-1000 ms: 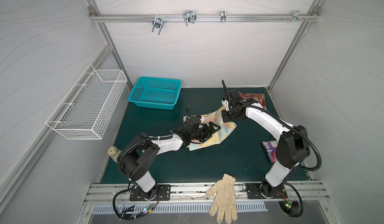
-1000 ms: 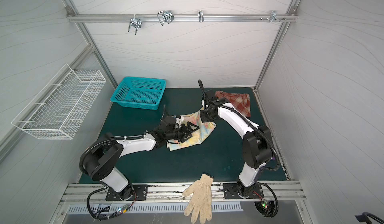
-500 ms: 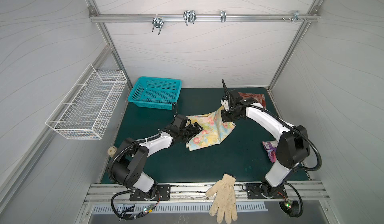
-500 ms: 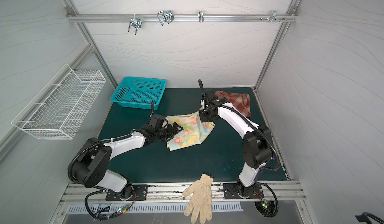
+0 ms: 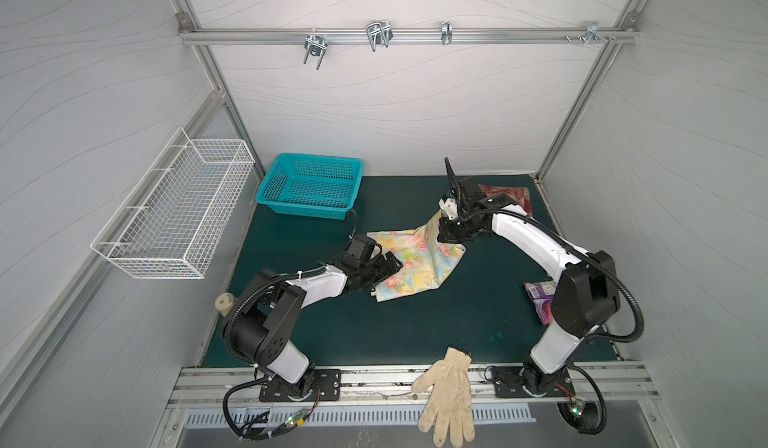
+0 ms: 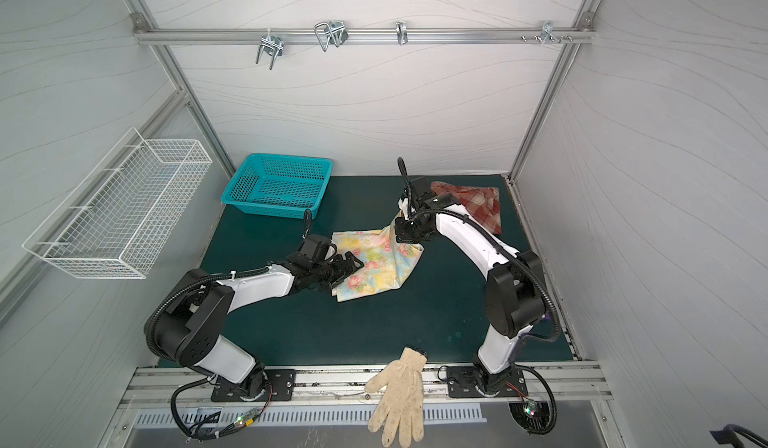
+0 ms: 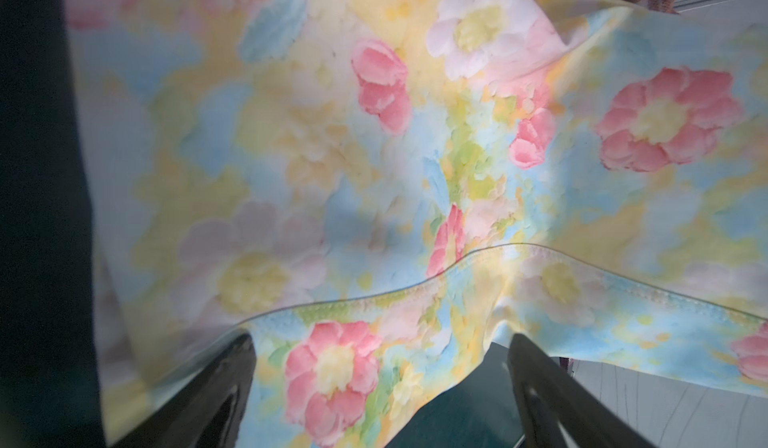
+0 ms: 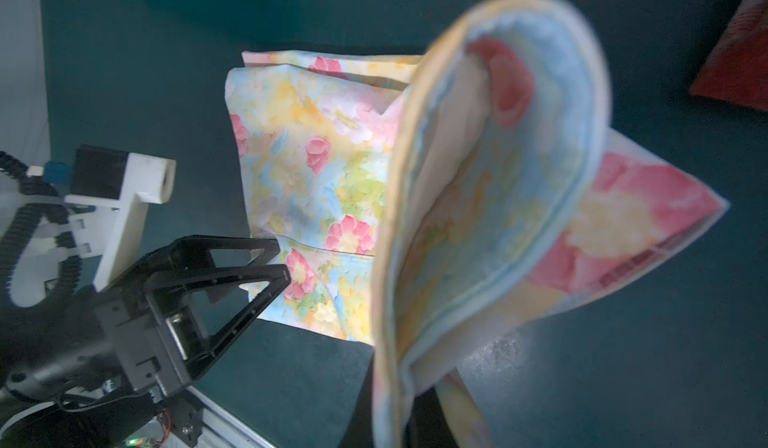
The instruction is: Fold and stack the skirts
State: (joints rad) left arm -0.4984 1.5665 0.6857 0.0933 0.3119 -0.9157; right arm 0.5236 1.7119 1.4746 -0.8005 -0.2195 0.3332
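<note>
Folding seemed partway: the floral skirt [image 5: 415, 265] lay mid-frame on the counter [image 5: 374, 333], 1 corner lifted in the clamped right jaws, left jaws gaping empty at its left edge, the plaid skirt [image 6: 478, 207] apart at upper right, unstacked

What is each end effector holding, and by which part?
Right end effector: shut on a raised corner of the floral skirt. Left end effector: open at its edge, gripping nothing.
</note>
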